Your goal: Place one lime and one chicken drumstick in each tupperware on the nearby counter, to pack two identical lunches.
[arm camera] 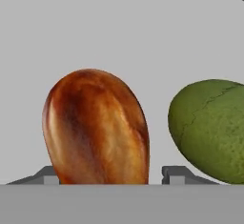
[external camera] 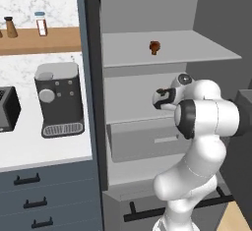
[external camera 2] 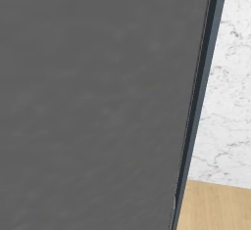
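**Hand at the drumstick inside the open fridge**

In the hand view the two finger tips (arm camera: 47,174) stand apart, one at each side of the chicken drumstick (arm camera: 95,127); the hand (arm camera: 107,175) is spread around its plump end, though whether the tips touch it I cannot tell. Just beside the drumstick, apart from it, lies a lime (arm camera: 209,127). Both rest on a pale grey fridge shelf with a plain wall behind.

In the left base view the hand (external camera: 160,99) reaches in over the middle shelf (external camera: 133,95). A second drumstick (external camera: 154,47) sits on the shelf above. A grey drawer (external camera: 142,141) lies below the hand. To the left, the white bench (external camera: 44,149) carries a coffee machine (external camera: 59,100) and a toaster (external camera: 7,109). The right base view faces the grey fridge door (external camera 2: 98,106).
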You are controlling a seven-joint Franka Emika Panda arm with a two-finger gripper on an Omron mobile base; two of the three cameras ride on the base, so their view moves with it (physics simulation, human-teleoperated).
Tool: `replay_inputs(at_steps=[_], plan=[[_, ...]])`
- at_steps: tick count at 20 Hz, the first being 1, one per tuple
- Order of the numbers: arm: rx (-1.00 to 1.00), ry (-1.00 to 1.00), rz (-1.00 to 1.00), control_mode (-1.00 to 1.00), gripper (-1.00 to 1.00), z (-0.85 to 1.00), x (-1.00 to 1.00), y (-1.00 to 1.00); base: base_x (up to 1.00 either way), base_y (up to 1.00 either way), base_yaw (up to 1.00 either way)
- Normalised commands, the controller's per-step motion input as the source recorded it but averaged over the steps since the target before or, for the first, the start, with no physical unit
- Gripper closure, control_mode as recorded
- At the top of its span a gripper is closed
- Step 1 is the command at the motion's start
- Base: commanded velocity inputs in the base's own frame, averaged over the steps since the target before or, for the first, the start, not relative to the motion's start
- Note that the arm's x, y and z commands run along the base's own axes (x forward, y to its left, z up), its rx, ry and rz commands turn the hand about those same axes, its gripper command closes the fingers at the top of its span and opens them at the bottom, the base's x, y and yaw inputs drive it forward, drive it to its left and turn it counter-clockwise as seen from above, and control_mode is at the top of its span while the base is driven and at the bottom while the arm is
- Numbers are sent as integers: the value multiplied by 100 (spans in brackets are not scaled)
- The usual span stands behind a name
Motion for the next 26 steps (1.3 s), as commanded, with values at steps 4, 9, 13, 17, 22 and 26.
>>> replay_inputs(at_steps=[4,9,13,17,22,26], plan=[[-1,0,0,-100,100,-69,-44,37,0,0,0],[1,11,0,-100,100,-21,-62,25,0,0,0],[0,6,0,-100,100,21,-97,13,0,0,0],[0,1,6,-100,100,52,-100,17,0,0,0],[0,0,9,-100,100,61,-100,23,0,0,0],[-3,-3,5,-100,100,34,-100,35,0,0,0]])
